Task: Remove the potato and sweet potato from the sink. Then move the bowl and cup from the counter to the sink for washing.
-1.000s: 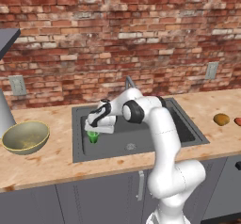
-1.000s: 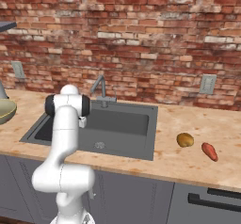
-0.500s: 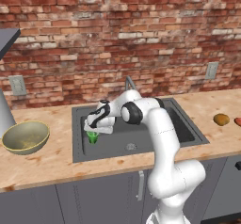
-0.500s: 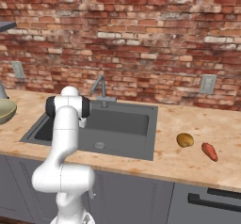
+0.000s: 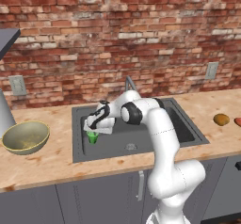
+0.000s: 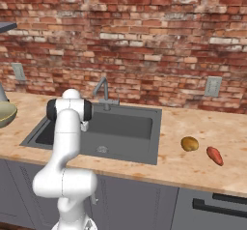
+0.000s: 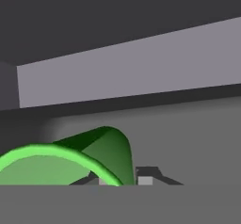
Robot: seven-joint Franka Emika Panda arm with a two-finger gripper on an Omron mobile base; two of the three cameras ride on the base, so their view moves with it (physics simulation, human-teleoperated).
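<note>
The small green cup [image 5: 92, 137] stands upright at the left end of the dark grey sink [image 5: 113, 145]. My gripper [image 5: 93, 130] reaches down onto it from the right. In the hand view the cup's rim and wall [image 7: 108, 152] run between my two fingertips [image 7: 146, 178], which stand close together, pinching the wall. The olive-yellow bowl [image 5: 26, 137] sits on the counter left of the sink [image 6: 125, 127], with its edge [image 6: 5, 113] at the far left of the right base view. The potato [image 6: 189, 143] and the sweet potato [image 6: 214, 155] lie on the counter to the right.
A grey tap [image 5: 128, 83] rises behind the basin, just behind my arm. The round drain [image 5: 131, 147] is in the middle of the sink floor. A brick wall with sockets [image 5: 211, 70] backs the wooden counter [image 5: 47, 164].
</note>
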